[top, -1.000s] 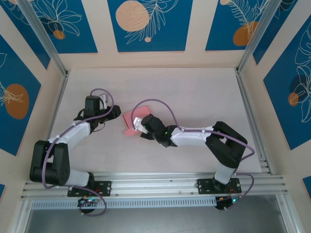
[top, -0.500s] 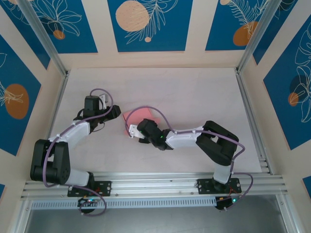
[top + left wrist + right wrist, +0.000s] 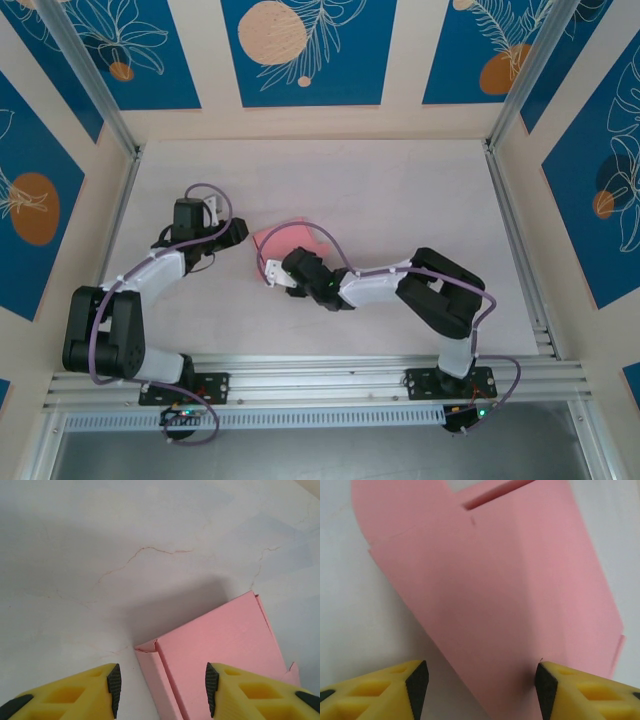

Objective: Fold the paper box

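The left gripper (image 3: pixel 162 690) stands half wide. Its two yellow fingers (image 3: pixel 85 692), each with one black pad, are apart, and one corner of the paper box (image 3: pixel 225 650) reaches into the gap between them. Bare table shows between the left pad and the card, so nothing is clamped there. A narrow folded strip runs along the card's near edge, with a small tab at the corner.

The right gripper (image 3: pixel 477 685) is also parted, its two yellow fingers (image 3: pixel 380 690) set either side of a tapering end of the paper box (image 3: pixel 485 595). White table shows between the left pad and the card. The right pad sits at the card's edge, and I cannot tell whether it touches. One narrow slot is cut near the far end of the pink sheet, with a flap beyond it.

From above, there is one paper box (image 3: pixel 290 238), low on the white table (image 3: pixel 400 190), left of the middle. The left gripper (image 3: pixel 232 232) is just beside its left edge. The right gripper (image 3: pixel 275 272) is over its near side. The two arms reach in from the near rail, each carrying one purple cable. Three blue panels line the back wall.
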You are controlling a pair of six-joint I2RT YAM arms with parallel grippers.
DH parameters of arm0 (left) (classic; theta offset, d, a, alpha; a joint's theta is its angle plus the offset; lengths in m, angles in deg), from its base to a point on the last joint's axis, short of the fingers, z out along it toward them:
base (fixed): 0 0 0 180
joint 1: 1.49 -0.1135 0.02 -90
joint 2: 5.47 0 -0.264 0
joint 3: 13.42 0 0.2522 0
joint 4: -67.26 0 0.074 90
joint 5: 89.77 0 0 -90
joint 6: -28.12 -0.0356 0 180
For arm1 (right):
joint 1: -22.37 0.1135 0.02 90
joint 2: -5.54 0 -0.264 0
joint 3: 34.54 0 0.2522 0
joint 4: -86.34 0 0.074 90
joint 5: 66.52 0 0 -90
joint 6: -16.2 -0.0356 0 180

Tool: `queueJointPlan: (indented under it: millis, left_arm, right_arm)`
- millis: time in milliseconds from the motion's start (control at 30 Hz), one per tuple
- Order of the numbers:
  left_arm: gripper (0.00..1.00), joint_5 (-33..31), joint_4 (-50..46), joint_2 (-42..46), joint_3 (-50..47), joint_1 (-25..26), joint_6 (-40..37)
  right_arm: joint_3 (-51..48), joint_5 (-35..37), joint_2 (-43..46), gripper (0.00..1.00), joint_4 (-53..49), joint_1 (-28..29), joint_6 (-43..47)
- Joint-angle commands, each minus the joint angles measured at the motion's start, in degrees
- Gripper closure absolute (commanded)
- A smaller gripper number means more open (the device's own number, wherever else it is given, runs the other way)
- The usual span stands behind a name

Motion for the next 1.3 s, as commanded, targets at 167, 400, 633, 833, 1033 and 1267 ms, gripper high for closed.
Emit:
queueJointPlan:
  millis: [167,400,633,833,1033,1267]
  left_arm:
    - [0.51,1.1,0.7,1.4,-1.2,-1.2,0.4]
    - [0.51,1.2,0.1,2.5,-1.5,-2.3,0.1]
    - [0.50,1.3,-0.5,5.1,-2.3,-4.4,0.2]
    - [0.50,2.0,-0.9,8.4,-4.5,-5.2,1.1]
    - [0.50,2.5,-0.7,12.0,-6.3,-5.2,1.9]
    - [0.49,2.6,0.7,11.3,-7.7,-5.2,3.1]
  right_arm:
    - [3.5,0.2,-1.0,0.65,2.0,0.4,2.2]
    - [5.2,1.6,0.7,0.90,-1.8,1.1,3.5]
    - [8.6,1.8,5.6,0.95,-11.7,1.4,1.8]
    - [17.8,-2.4,8.7,0.98,-31.3,0.0,-5.9]
    - [26.0,-7.6,8.7,1.00,-46.2,-1.3,-10.0]
    - [22.7,-6.8,5.3,1.00,-40.0,-0.6,-9.4]
